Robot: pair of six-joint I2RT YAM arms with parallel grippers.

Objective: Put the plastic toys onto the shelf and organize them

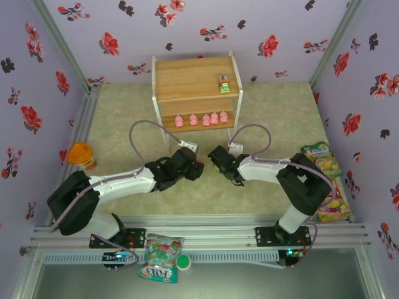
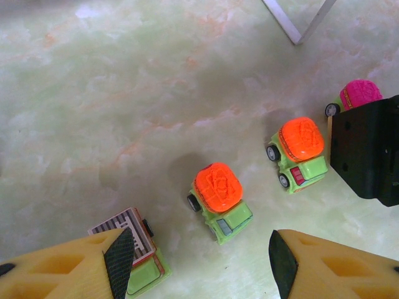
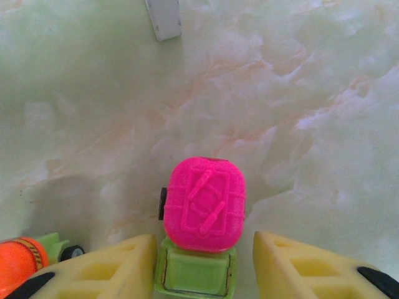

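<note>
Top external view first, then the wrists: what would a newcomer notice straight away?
Five pink pigs stand in a neat row on the lower board of the shelf, with one car on the top board. A pink-topped car sits between the right fingers, and two orange-topped cars lie ahead of the left fingers.

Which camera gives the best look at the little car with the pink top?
The right wrist view: the pink-topped car sits large and centred between the yellow fingers. The left wrist view catches part of its pink top at the right edge. From above it is too small to make out.
</note>
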